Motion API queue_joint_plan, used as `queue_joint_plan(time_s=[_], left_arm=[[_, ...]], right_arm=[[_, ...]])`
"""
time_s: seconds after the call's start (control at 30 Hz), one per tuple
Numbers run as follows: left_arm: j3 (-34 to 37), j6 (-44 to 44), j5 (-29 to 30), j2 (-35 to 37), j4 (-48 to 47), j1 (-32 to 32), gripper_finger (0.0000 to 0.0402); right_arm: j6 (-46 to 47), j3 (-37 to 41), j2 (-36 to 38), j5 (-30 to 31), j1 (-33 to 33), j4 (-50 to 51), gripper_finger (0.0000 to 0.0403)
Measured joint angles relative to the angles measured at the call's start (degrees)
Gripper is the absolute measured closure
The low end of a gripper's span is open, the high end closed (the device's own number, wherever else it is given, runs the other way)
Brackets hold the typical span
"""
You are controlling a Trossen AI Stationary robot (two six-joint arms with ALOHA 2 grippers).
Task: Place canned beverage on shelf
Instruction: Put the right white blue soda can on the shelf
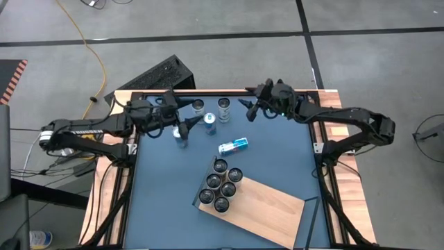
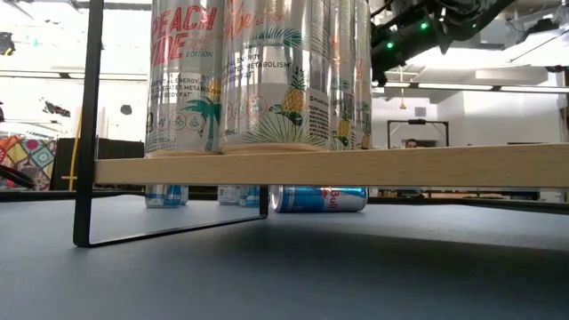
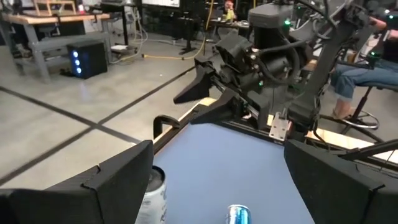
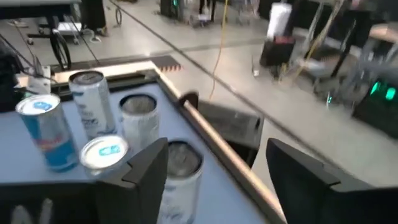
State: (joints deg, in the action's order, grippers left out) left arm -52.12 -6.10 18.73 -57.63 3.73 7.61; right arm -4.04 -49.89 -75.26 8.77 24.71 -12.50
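Observation:
The shelf (image 1: 267, 208), a light-wood board, lies toward the table's near right. Several cans (image 1: 220, 186) stand on its left end; in the low view they (image 2: 267, 71) rise above the board (image 2: 373, 166). A blue can (image 1: 234, 145) lies on its side on the table. Several cans (image 1: 210, 114) stand near the far edge. My left gripper (image 1: 187, 111) is open beside them, level, with nothing between its fingers (image 3: 118, 180). My right gripper (image 1: 248, 104) is open at the far edge, right of those cans; one can (image 4: 181, 171) shows past its finger.
A black frame leg (image 2: 87, 133) holds up the shelf's raised end, and the lying blue can (image 2: 318, 198) shows beneath the board. Wooden strips (image 1: 347, 132) edge the blue table. Bare table lies left of the shelf (image 1: 163, 194). A seated person (image 3: 357, 68) shows beyond the table.

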Motion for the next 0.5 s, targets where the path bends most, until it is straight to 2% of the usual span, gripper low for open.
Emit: queue_joint_plan(time_s=[0.17,0.27,0.4,0.5], left_arm=[[0.0,2.0,-4.4,1.2,-2.3,3.2,0.0054],[0.0,2.6,-6.1,1.5,-3.7,4.6,0.0054],[0.0,4.4,-6.2,1.4,-4.4,6.1,0.0054],[0.0,5.4,-7.3,1.5,-4.8,7.1,0.0054]], right_arm=[[-8.1,-1.2,-0.1,-5.1,2.5,-2.7,0.0113],[-6.6,-3.8,-2.1,-7.3,3.4,-2.8,0.0103],[-7.5,-6.8,-7.1,-9.3,4.9,-2.9,0.0095],[-10.0,-9.1,-11.4,-15.3,6.6,-0.3,0.0095]])
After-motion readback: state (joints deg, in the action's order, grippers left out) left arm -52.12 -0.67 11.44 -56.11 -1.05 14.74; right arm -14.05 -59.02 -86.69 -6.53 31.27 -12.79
